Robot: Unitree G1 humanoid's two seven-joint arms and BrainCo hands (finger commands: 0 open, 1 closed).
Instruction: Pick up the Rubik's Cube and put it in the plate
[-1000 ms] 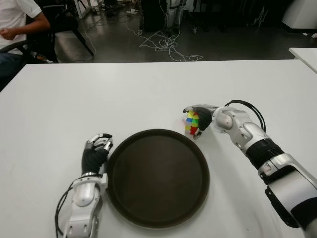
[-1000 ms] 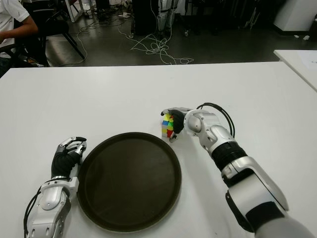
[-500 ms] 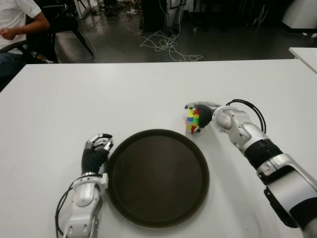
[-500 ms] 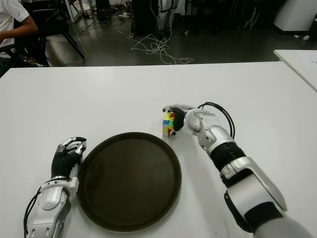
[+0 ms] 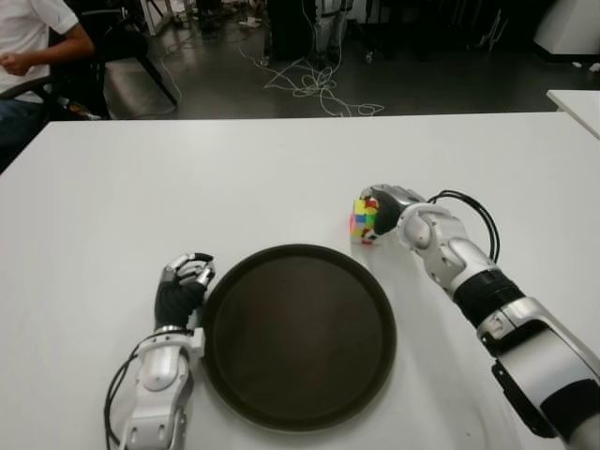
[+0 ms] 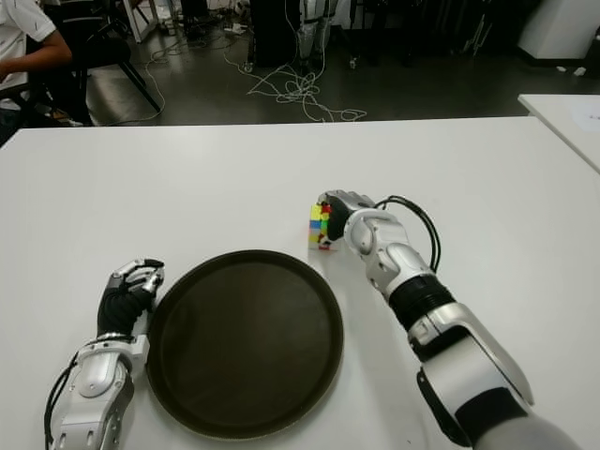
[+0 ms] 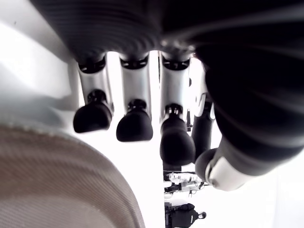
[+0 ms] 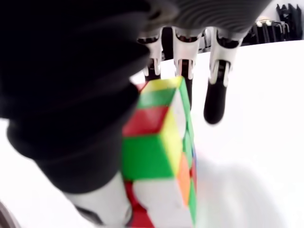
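- Since a second ago the Rubik's Cube and the right hand around it have moved away from the plate — toward 12 o'clock on the bench. The cube then showed right at the plate's rim; it now sits clear of the rim, with a strip of white bench between them.
- The right forearm has swung with it, sitting slightly farther left and nearer on the bench than before.
- The left hand and the plate lie where they lay in the earlier frames.
- Right hand: closed on the cube. In its wrist view the thumb presses one side of the cube, two fingers reach down behind it, and a third finger hangs beside it with its tip off the cube.
- Whether the cube rests on the bench or is lifted just off it I cannot tell — it shows very low, with white bench right under it.
- The cube is at about 1 o'clock from the plate's centre, outside the rim, not in the plate.
- Left hand: just beside the plate's rim at 9 o'clock, fingers curled in a loose fist, nothing in them.
- The plate is dark, round and bare inside.
- A person sits at the far 10 o'clock corner, beyond the bench edge.
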